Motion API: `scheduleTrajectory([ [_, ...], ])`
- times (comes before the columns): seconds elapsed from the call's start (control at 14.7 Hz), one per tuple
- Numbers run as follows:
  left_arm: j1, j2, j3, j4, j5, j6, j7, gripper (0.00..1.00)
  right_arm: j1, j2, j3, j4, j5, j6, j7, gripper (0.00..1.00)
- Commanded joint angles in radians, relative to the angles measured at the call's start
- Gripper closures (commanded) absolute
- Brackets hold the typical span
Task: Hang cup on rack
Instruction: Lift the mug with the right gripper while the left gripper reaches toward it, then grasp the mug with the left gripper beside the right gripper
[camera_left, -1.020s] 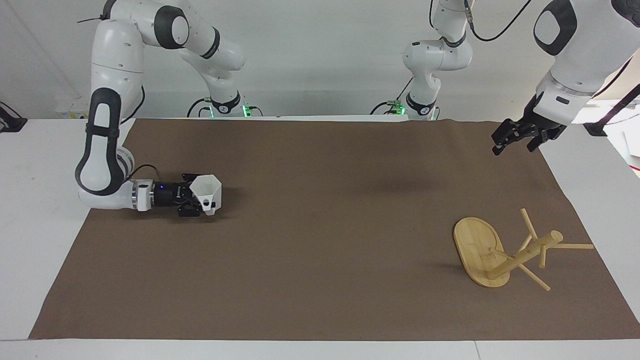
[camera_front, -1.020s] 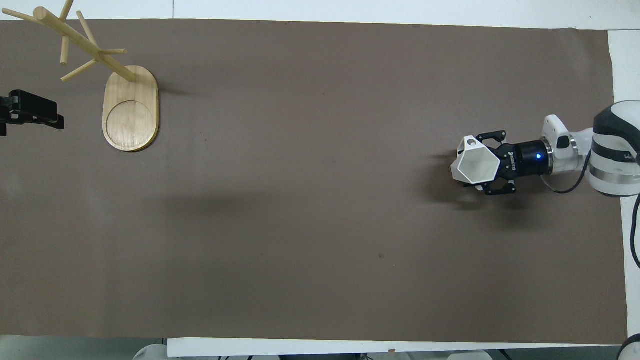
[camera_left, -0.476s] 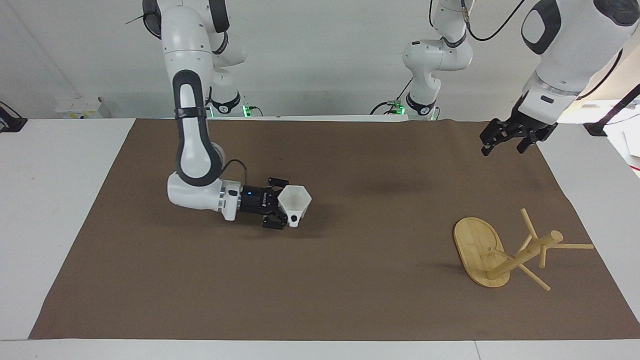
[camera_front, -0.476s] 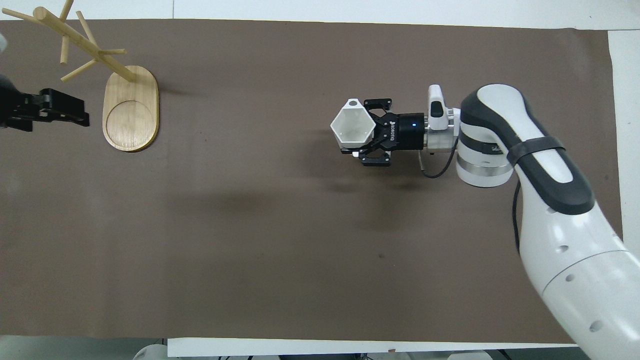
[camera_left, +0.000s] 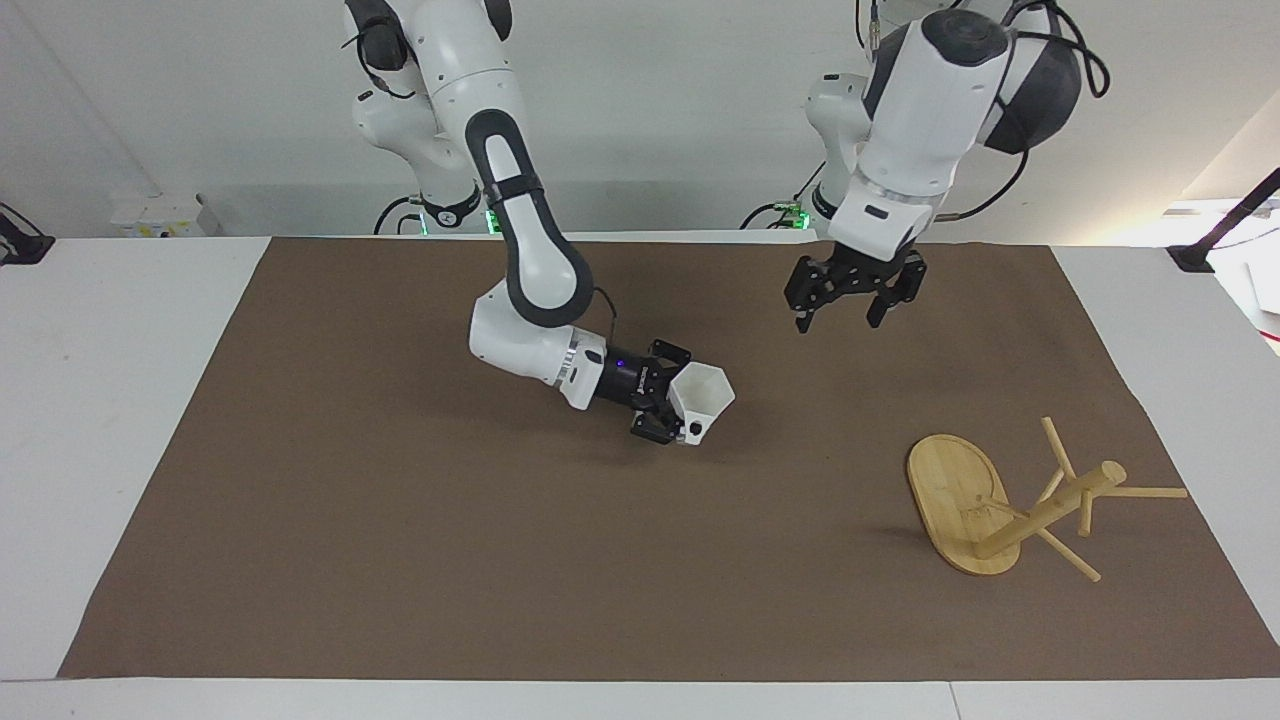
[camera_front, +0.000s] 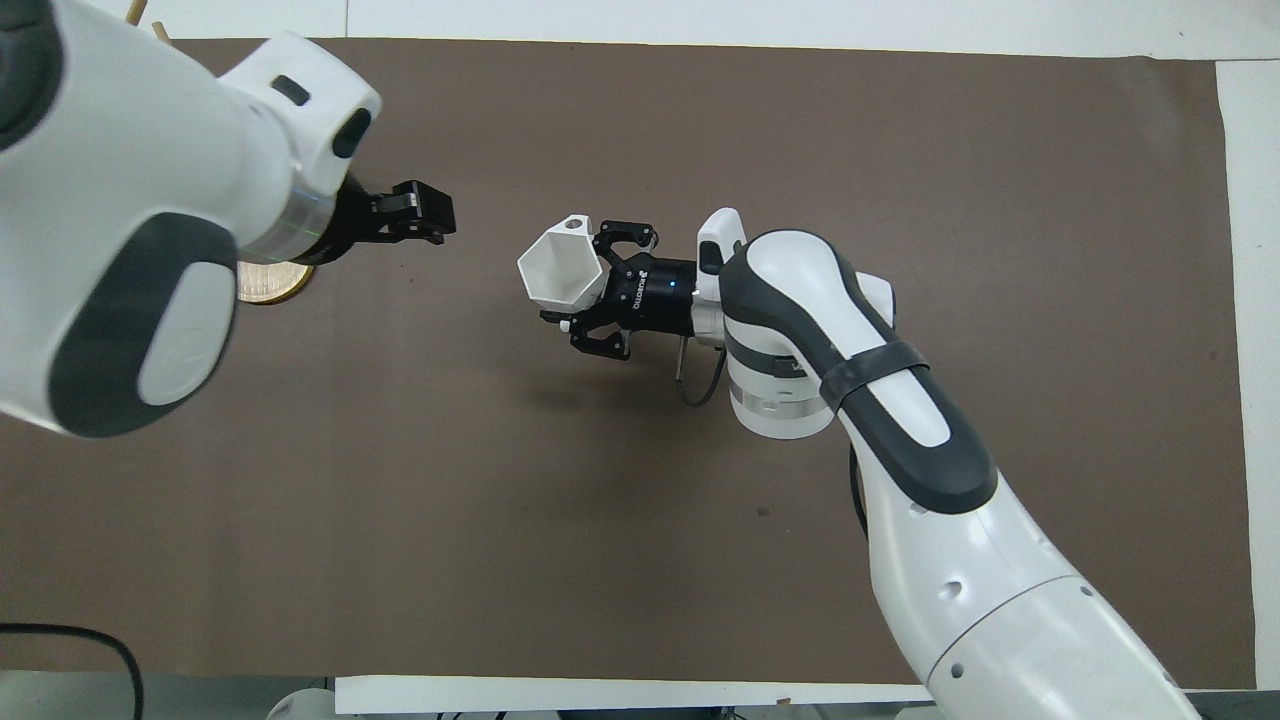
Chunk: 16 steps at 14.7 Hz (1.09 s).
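My right gripper (camera_left: 672, 400) is shut on the white faceted cup (camera_left: 705, 395) and holds it low over the middle of the brown mat, handle with its round hole facing away from my arms' bases. In the overhead view the right gripper (camera_front: 592, 290) holds the cup (camera_front: 558, 272) by its narrow end, mouth toward the left arm's end. My left gripper (camera_left: 836, 318) is open and empty, raised over the mat between the cup and the rack; overhead, the left gripper (camera_front: 438, 215) is level with the cup. The bamboo rack (camera_left: 1045, 510) stands on its oval base at the left arm's end. Overhead, my left arm hides the rack (camera_front: 268, 292) except a sliver of base.
The brown mat (camera_left: 400, 560) covers most of the white table (camera_left: 100, 400). The rack's thin pegs (camera_left: 1150, 492) stick out toward the mat's edge.
My right arm has carried the cup from its own end of the mat to the middle. My left gripper has swung from the mat's edge to near the cup.
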Motion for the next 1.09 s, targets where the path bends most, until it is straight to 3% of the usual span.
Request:
scheduleTrajectory([
  [0.0,-0.027,0.078,0.013,0.052,0.001,0.025,-0.051,0.0,0.037,-0.034,-0.006,-0.004,0.014,0.082,0.033,0.58],
  [0.41,-0.029,0.077,0.008,-0.062,-0.048,0.065,-0.053,0.0,0.067,-0.045,-0.006,-0.004,0.014,0.112,0.035,0.58],
  [0.61,-0.05,0.04,0.008,-0.141,-0.048,0.075,-0.048,0.03,0.065,-0.065,-0.006,-0.008,0.014,0.124,0.038,0.58],
  [0.68,-0.052,0.032,0.008,-0.157,-0.048,0.08,-0.054,0.16,0.064,-0.07,-0.006,-0.008,0.014,0.129,0.039,0.58],
  [0.75,-0.059,0.031,0.008,-0.171,-0.048,0.083,-0.057,0.23,0.062,-0.07,-0.006,-0.008,0.014,0.129,0.039,0.58],
  [0.82,-0.072,0.025,0.01,-0.172,-0.048,0.08,-0.089,0.66,0.064,-0.07,-0.006,-0.008,0.014,0.13,0.041,0.58],
  [0.88,-0.076,0.023,0.01,-0.178,-0.048,0.095,-0.119,1.0,0.064,-0.07,-0.006,-0.008,0.014,0.13,0.041,0.58],
  [1.02,-0.075,0.027,0.01,-0.185,-0.048,0.178,-0.113,1.0,0.059,-0.07,-0.006,-0.007,0.014,0.127,0.041,0.58],
])
